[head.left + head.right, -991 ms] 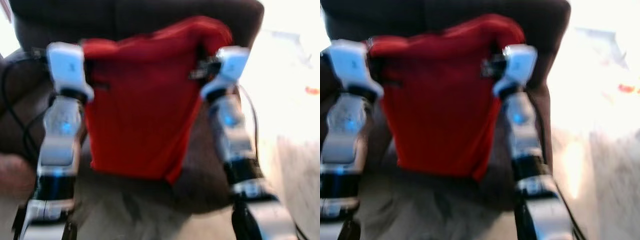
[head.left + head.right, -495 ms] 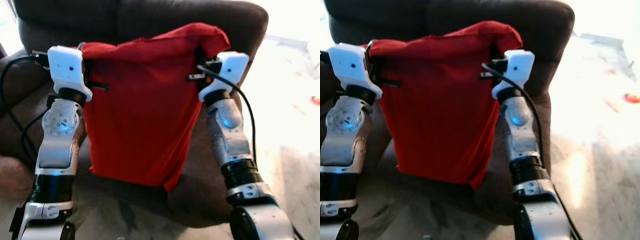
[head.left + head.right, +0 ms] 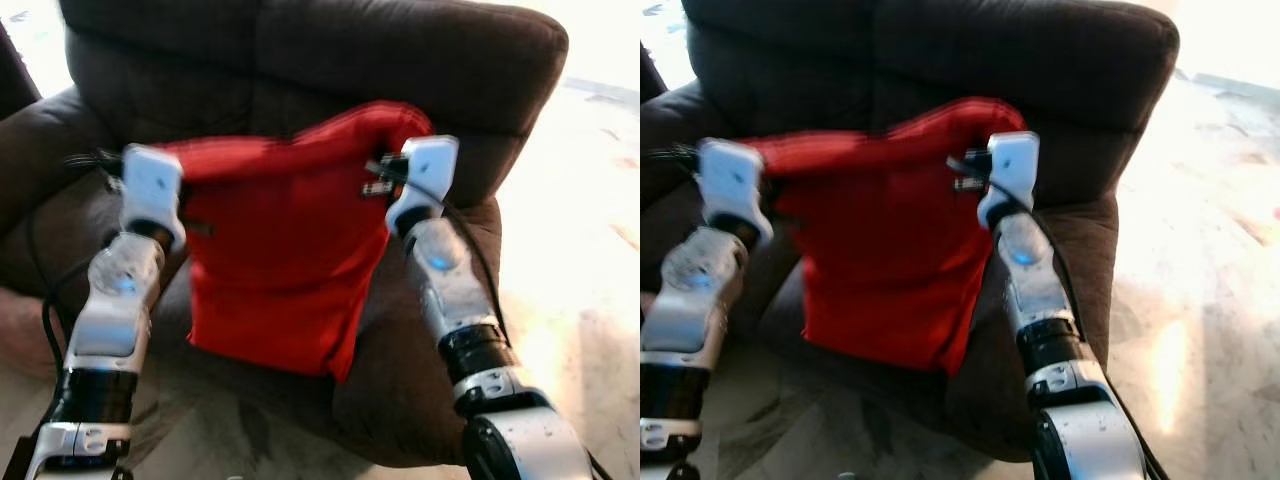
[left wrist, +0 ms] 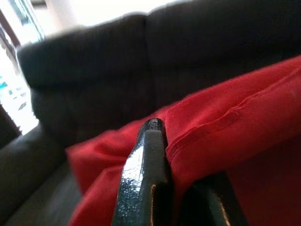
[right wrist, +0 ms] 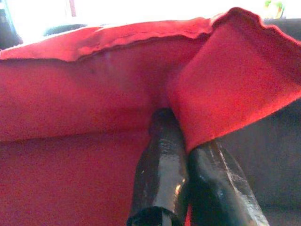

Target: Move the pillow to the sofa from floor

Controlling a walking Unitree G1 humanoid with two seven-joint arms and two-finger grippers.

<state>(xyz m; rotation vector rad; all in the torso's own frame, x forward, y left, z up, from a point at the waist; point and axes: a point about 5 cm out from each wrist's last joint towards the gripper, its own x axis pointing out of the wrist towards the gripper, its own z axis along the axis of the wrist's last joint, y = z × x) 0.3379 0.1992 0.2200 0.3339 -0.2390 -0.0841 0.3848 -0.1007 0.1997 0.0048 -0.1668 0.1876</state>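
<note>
A red pillow (image 3: 280, 250) hangs in the air between my two arms, in front of the dark brown sofa (image 3: 300, 60). My left gripper (image 4: 175, 141) is shut on the pillow's upper left edge, the red cloth pinched between its black fingers (image 4: 146, 169). My right gripper (image 5: 186, 150) is shut on the pillow's upper right corner, where a fold of red cloth sits between its fingers (image 5: 162, 160). The pillow's lower edge hangs over the sofa's seat (image 3: 400, 390).
The sofa's left armrest (image 3: 40, 150) rises beside my left arm. Pale tiled floor (image 3: 580, 250) lies to the right of the sofa, bright with sunlight. A black cable (image 3: 45, 300) loops beside my left arm.
The pillow has come down, showing more of the sofa's back. The pillow is carried farther toward the backrest, with both grippers still shut on it.
</note>
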